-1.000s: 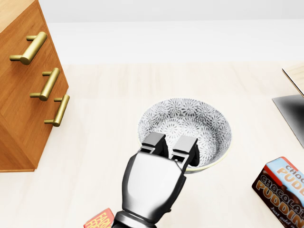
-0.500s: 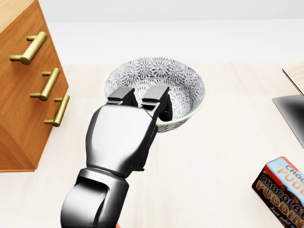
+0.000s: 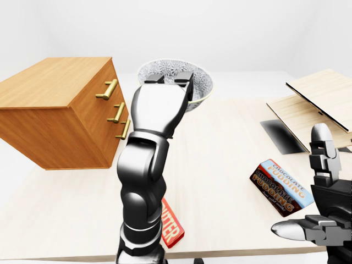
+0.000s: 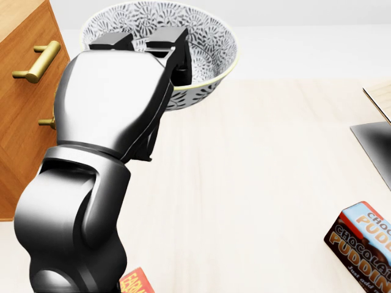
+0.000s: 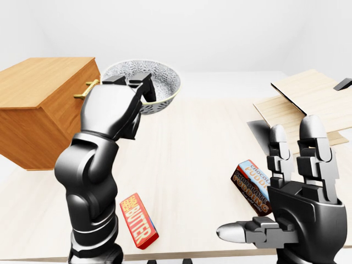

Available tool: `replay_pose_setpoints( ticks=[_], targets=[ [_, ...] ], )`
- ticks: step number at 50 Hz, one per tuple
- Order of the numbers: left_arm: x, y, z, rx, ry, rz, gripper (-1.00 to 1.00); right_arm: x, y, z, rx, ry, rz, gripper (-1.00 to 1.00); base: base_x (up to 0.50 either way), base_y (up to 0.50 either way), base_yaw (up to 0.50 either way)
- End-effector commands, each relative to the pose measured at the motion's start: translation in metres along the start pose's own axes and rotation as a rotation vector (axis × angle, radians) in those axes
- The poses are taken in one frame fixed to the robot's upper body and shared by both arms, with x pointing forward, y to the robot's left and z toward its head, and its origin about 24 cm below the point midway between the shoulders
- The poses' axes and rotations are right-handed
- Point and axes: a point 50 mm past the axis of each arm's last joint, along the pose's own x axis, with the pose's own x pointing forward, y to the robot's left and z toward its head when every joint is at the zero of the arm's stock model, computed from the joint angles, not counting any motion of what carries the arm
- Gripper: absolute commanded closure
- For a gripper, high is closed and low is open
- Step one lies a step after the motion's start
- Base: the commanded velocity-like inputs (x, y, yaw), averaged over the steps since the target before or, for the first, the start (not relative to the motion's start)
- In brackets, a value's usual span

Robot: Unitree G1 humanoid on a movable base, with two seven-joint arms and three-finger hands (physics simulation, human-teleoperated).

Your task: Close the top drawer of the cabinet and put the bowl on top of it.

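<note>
The left hand [image 4: 113, 97], fingers hooked over the rim and clamped on the patterned bowl [image 4: 208, 43], has lifted it off the tabletop [image 4: 263, 183] and up-left in the head view, beside the cabinet [image 3: 55, 104] but not yet over its top. The right hand [image 5: 300, 203] hangs spread and empty. The left thumb is hidden. The top drawer [image 3: 98, 92] looks flush, so placement appears to be what remains.

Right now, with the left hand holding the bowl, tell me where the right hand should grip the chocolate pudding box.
Grip the chocolate pudding box across its two long edges, mid-length, coming down from above. It lies flat on the table, so only the thin sides offer purchase, and the narrow width likely suits the fingers. The open right hand stands nearest.
</note>
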Motion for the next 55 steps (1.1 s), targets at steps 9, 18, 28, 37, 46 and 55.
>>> replay_pose_setpoints(
  ticks=[9, 18, 28, 37, 46, 55],
  targets=[
    [0.009, 0.065, -0.021, 0.149, 0.082, 0.266, 1.00, 0.001, 0.004, -0.004, 0.005, 0.018, 0.012, -1.00, 0.00, 0.00, 0.00],
    [0.018, 0.079, -0.048, 0.221, 0.122, 0.274, 1.00, 0.000, 0.004, -0.002, 0.005, 0.014, 0.012, -1.00, 0.00, 0.00, 0.00],
    [0.019, 0.084, -0.068, 0.255, 0.139, 0.255, 1.00, 0.000, 0.005, -0.004, 0.005, 0.022, 0.014, -1.00, 0.00, 0.00, 0.00],
    [0.021, 0.081, -0.085, 0.238, 0.138, 0.205, 1.00, -0.001, 0.005, -0.003, 0.005, 0.023, 0.016, -1.00, 0.00, 0.00, 0.00],
    [0.019, 0.075, -0.104, 0.205, 0.138, 0.144, 1.00, -0.001, 0.006, -0.006, 0.008, 0.036, 0.018, -1.00, 0.00, 0.00, 0.00],
    [0.018, 0.075, -0.129, 0.148, 0.140, 0.135, 1.00, 0.000, 0.006, -0.007, 0.009, 0.039, 0.019, -1.00, 0.00, 0.00, 0.00]
  ],
)
